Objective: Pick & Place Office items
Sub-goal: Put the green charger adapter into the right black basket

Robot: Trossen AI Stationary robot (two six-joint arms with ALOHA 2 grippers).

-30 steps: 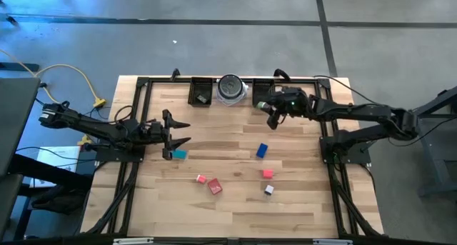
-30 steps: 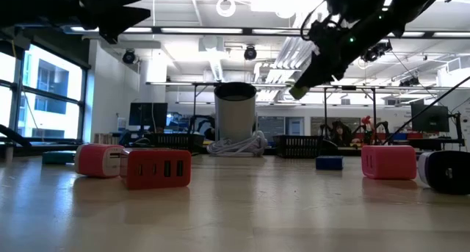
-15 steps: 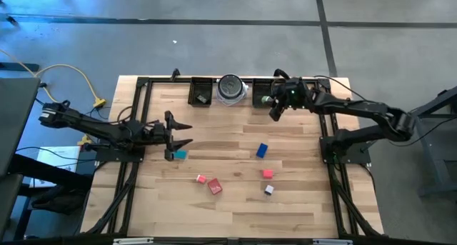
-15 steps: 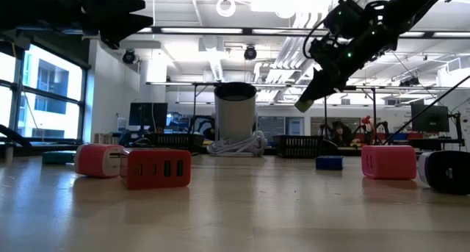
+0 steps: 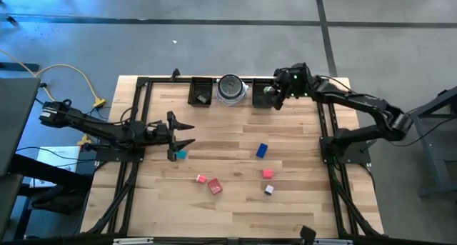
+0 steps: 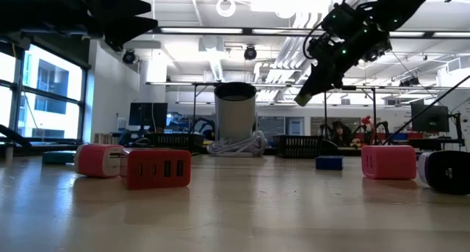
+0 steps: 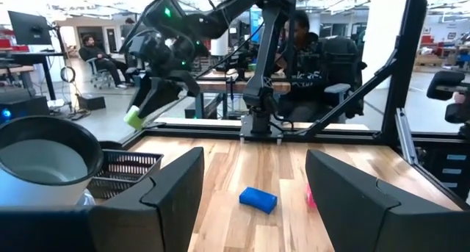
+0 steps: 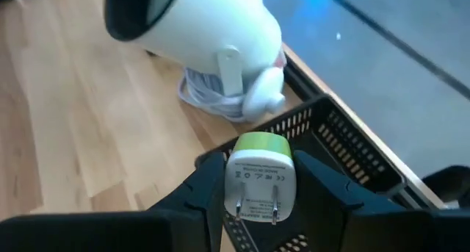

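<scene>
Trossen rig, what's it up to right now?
The right gripper holds a green-white plug adapter over the black mesh tray at the table's far edge, next to the round dish. The left gripper hangs open above the teal piece on the left side. Blue, pink, red and a few other small pieces are still on the wood.

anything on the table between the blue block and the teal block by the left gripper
No. In the high view the wood between the blue block and the teal block is bare; the left gripper hovers open by the teal one.
</scene>
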